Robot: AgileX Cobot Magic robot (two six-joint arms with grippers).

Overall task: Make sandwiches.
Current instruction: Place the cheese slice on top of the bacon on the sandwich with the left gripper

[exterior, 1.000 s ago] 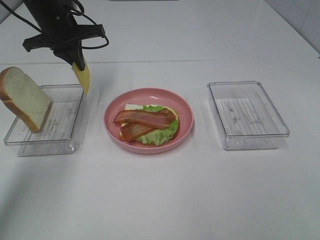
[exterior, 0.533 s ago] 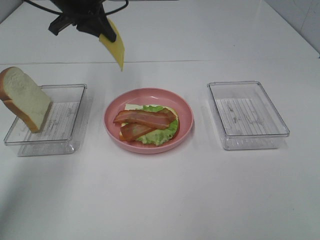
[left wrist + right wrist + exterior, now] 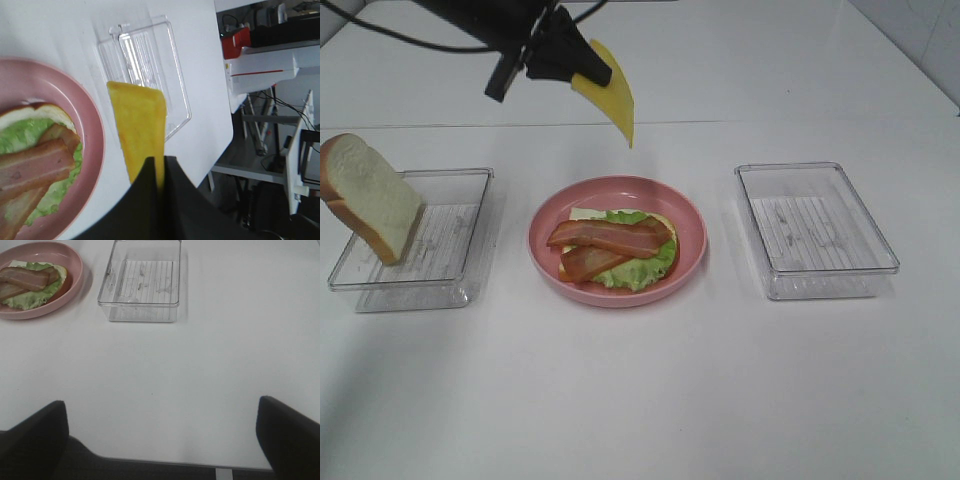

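The open sandwich (image 3: pixel 615 247) lies on the pink plate (image 3: pixel 692 215): a bread slice, green lettuce and two bacon strips on top; it also shows in the left wrist view (image 3: pixel 37 160) and the right wrist view (image 3: pixel 30 282). My left gripper (image 3: pixel 578 72) is shut on a yellow cheese square (image 3: pixel 610 98), which hangs in the air above and behind the plate; the left wrist view shows the cheese (image 3: pixel 140 127) pinched between the fingers. A second bread slice (image 3: pixel 370 197) leans in the left clear tray (image 3: pixel 450 240). My right gripper (image 3: pixel 160 440) is open, high over the bare table.
An empty clear tray (image 3: pixel 815 230) stands to the right of the plate; it also shows in the right wrist view (image 3: pixel 142 282). The white table (image 3: pixel 640 390) stretches in front of plate and trays.
My left gripper has carried the cheese square up from beside the left tray and to the right, to above the far side of the plate. Nothing else moved.
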